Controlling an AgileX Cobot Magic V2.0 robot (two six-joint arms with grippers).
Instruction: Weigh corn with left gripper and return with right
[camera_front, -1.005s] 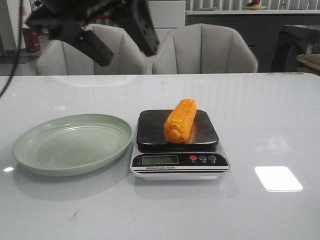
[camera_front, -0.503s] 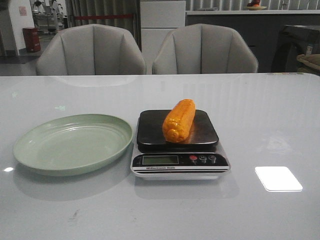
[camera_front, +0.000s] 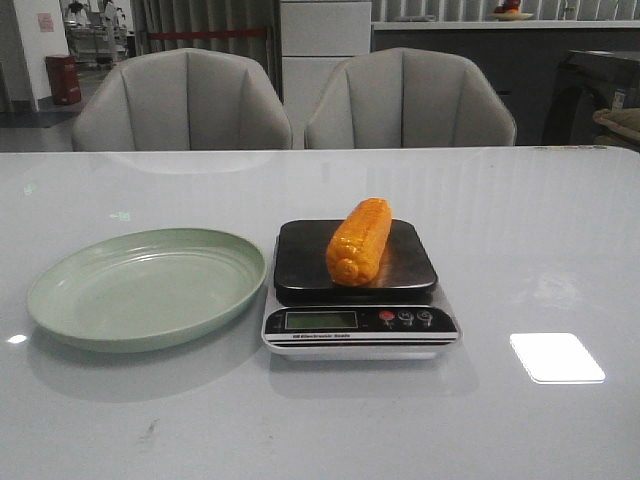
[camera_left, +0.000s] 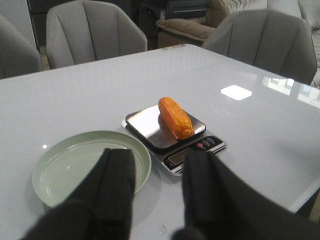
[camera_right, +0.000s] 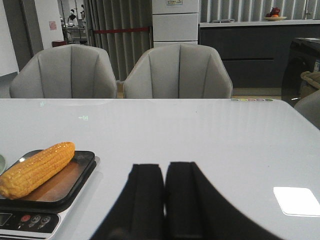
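Note:
The orange-yellow corn (camera_front: 360, 240) lies lengthwise on the dark platform of a small electronic scale (camera_front: 358, 310) at the table's middle. It also shows in the left wrist view (camera_left: 175, 117) and the right wrist view (camera_right: 36, 168). An empty green plate (camera_front: 145, 288) sits just left of the scale. My left gripper (camera_left: 159, 162) is open and empty, held high and back from the plate and scale. My right gripper (camera_right: 165, 172) is shut and empty, high over the table to the right of the scale. Neither gripper shows in the front view.
The white glossy table (camera_front: 540, 250) carries only the plate and scale. Two grey chairs (camera_front: 410, 100) stand behind its far edge. A bright light reflection (camera_front: 556, 357) lies on the table at the front right.
The left arm, seen high at the upper left one second ago, has pulled out of the front view. The corn stays on the scale.

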